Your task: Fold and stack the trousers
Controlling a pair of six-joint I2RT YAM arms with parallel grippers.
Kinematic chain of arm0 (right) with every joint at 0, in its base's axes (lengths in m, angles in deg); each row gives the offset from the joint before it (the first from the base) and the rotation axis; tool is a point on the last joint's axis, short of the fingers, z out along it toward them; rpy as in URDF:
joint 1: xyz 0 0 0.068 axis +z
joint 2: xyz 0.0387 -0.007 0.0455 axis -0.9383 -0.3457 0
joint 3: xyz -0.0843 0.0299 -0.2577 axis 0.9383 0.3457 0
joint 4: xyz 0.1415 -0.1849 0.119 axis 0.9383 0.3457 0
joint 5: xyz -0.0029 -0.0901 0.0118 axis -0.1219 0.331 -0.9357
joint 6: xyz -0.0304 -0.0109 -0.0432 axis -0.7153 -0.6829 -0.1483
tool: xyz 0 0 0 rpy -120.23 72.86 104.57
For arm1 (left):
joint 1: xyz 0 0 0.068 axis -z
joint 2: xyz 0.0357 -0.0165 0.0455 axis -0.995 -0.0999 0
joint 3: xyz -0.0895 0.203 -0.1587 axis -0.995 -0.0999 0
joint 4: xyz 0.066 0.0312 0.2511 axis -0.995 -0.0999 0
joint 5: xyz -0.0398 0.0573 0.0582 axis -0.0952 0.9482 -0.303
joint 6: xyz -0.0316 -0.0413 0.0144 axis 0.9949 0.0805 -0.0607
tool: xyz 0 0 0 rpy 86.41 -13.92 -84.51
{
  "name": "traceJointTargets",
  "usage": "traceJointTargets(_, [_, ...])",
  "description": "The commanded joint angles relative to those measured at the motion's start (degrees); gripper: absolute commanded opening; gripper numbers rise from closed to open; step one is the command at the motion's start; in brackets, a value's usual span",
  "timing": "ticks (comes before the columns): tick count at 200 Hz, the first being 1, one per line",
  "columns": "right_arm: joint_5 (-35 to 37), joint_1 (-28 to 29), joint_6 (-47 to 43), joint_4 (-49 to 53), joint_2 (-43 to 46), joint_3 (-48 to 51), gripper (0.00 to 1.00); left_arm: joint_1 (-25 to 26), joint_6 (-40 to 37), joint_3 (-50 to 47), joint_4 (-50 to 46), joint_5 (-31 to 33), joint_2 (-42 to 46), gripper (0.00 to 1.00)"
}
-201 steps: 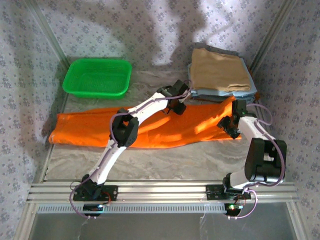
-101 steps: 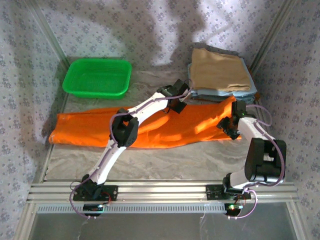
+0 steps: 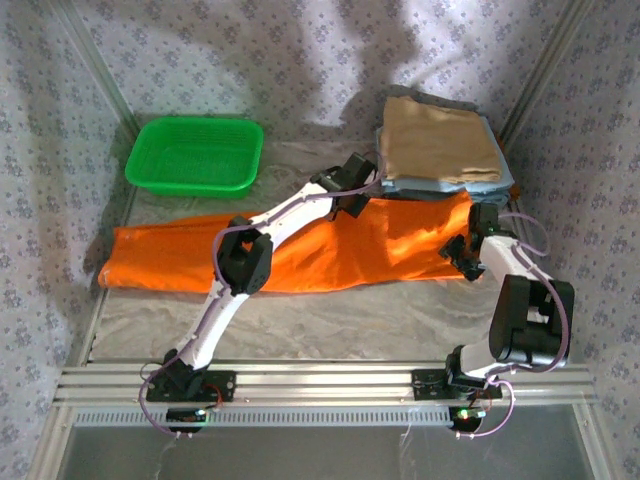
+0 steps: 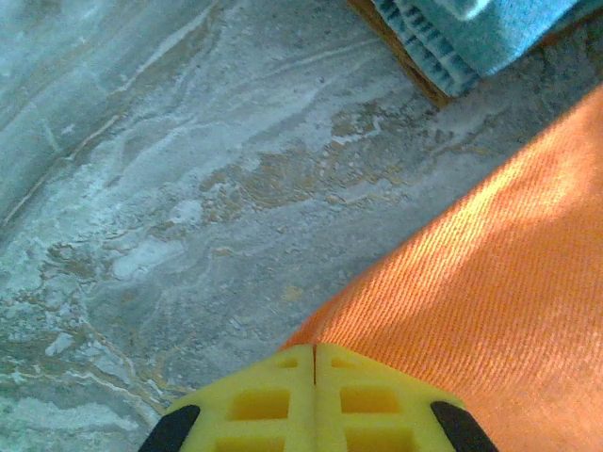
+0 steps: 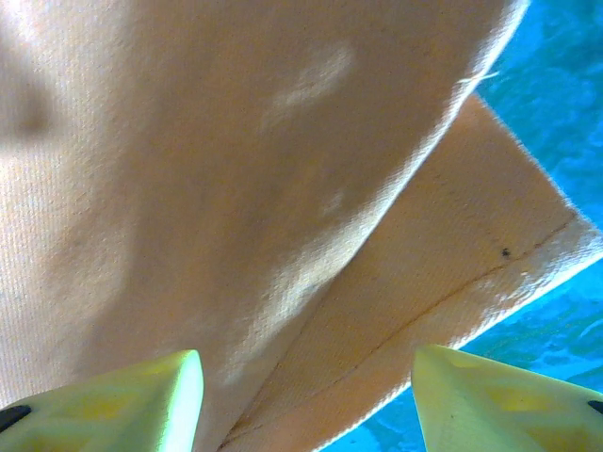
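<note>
Trousers (image 3: 170,255) lie stretched crosswise over the table (image 3: 300,315), their right end just beside the folded stack (image 3: 440,140). The cloth looks soft, light and limp. I judge it will sag and drag rather than hold a shape, so the hems and outer edges are the best places to pinch, at two points at once. The left gripper (image 4: 314,350) is clenched, its pads pressed together on the far edge of the orange cloth. The right gripper (image 5: 303,367) is released, with its jaws spread wide over the fabric at the right end. Compared with a second ago, the far edge is drawn farther out toward the stack, the raised peak at the right is still there, and the cloth lies flatter.
</note>
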Motion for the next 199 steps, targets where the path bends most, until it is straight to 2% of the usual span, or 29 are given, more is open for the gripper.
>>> traceJointTargets(1, [0.78, -1.53, 1.40, 0.76, 0.60, 0.64, 0.63, -0.83, -0.43, 3.13, 3.22, 2.54, 2.23, 0.00])
traceJointTargets(26, [0.05, -2.80, 2.96, 0.86, 0.20, 0.47, 0.63, -1.09, 0.59, 5.68, 2.25, 3.04, -0.15, 0.00])
traceJointTargets(30, [-0.08, -3.01, 2.98, 0.88, 0.13, 0.45, 0.63, -1.30, 0.90, 6.80, 1.35, 2.62, -0.86, 0.09])
traceJointTargets(38, [-0.49, -3.37, 3.07, 1.11, -0.26, 0.15, 0.63, -1.64, 1.81, 9.75, -1.81, 1.89, -2.41, 0.39])
traceJointTargets(44, [-1.09, -3.72, 3.23, 1.25, -0.64, -0.13, 0.63, -1.98, 2.50, 11.53, -4.85, 1.24, -3.22, 0.53])
traceJointTargets(59, [-2.49, -4.49, 3.37, 1.50, -1.50, -0.78, 0.63, -2.55, 4.31, 10.40, -7.16, 0.66, -1.28, 0.73])
traceJointTargets(77, [-3.25, -5.05, 4.29, 0.53, -2.56, -1.21, 0.63, -2.47, 5.07, -0.82, -3.05, 0.55, 7.92, 0.90])
traceJointTargets(113, [-6.13, -5.36, 5.43, -1.59, -6.73, -4.23, 0.58, -4.08, 11.21, -28.31, 2.14, 3.96, 29.23, 0.92])
traceJointTargets(133, [-7.09, -5.09, 5.30, -1.82, -8.53, -5.69, 0.52, -10.07, 17.42, -43.21, 3.59, 5.34, 37.27, 0.89])
traceJointTargets(145, [-6.90, -5.00, 5.39, -1.97, -9.01, -5.77, 0.49, -15.29, 19.86, -48.91, 4.45, 3.28, 39.24, 0.84])
traceJointTargets(158, [-6.88, -4.98, 5.03, -2.06, -9.43, -5.81, 0.46, -20.31, 20.34, -51.56, 6.28, -1.13, 39.15, 0.81])
traceJointTargets(168, [-6.50, -5.03, 4.93, -2.18, -9.70, -5.80, 0.42, -22.28, 19.64, -51.37, 7.38, -2.88, 37.51, 0.79])
traceJointTargets(199, [-6.39, -5.25, 4.88, -2.13, -10.18, -5.62, 0.29, -23.03, 15.42, -41.36, 2.90, 1.01, 26.68, 0.76])
